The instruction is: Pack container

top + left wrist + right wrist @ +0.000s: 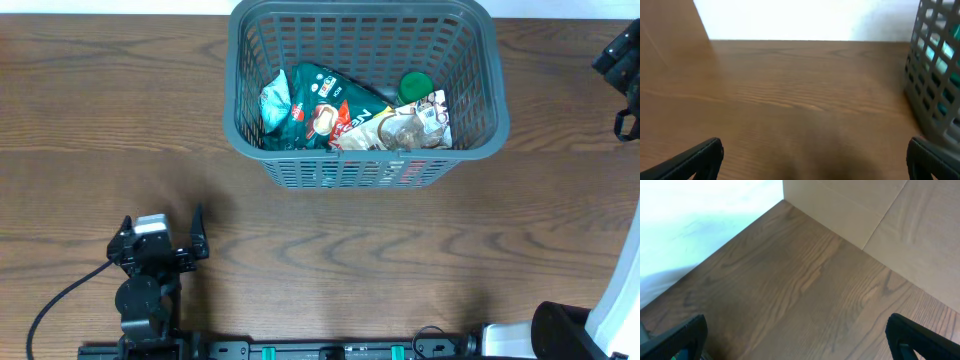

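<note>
Overhead: the container (350, 170) stands at 12 o'clock on the desk (420, 260), holding snack packets (322, 115) and a green disc (415, 86). The left gripper (162, 220) is at 8 o'clock and the right gripper (622, 60) at 2 o'clock (half out of view). Left wrist: fingers (700, 155) spread wide and grasping nothing, container wall at 3 o'clock. Right wrist: fingers (685, 335) likewise released above the desk

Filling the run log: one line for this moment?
basket: packets inside | left gripper: open, empty | right gripper: open, empty
</note>
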`<state>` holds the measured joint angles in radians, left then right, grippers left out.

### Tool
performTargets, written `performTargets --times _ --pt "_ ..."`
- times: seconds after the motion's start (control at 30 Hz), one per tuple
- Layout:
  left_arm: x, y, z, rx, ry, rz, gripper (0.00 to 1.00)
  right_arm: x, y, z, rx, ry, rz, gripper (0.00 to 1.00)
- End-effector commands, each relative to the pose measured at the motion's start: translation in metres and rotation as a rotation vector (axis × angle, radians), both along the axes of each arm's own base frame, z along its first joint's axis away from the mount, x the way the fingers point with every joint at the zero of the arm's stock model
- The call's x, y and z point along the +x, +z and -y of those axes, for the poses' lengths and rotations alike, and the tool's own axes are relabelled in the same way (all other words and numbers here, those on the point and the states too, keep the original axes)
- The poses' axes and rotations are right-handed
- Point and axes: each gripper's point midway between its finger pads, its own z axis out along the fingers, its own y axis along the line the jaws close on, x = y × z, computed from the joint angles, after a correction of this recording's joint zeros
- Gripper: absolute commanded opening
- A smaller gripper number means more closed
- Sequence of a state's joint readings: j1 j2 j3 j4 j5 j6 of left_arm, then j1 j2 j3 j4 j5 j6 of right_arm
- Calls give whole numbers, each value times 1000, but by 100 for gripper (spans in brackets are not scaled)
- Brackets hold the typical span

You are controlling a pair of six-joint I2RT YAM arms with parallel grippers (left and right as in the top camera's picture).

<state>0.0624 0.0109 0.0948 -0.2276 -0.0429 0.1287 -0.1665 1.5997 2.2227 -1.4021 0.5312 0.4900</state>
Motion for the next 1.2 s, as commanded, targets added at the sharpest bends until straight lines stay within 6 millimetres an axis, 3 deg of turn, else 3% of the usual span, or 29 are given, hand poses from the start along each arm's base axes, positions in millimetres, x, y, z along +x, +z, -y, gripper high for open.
performTargets --times 0.0,0.37,0.6,1.17 --pt "-1 -12 6 108 -55 -49 99 -3 1 3 -2 -18 5 99" --pt "0 -12 13 145 -97 -51 99 -3 1 3 -2 -18 5 99" --pt "1 -10 13 69 -77 -30 99 -3 1 3 -2 -18 5 99" --pt "7 23 12 47 -60 113 99 -3 1 3 -2 -18 5 99"
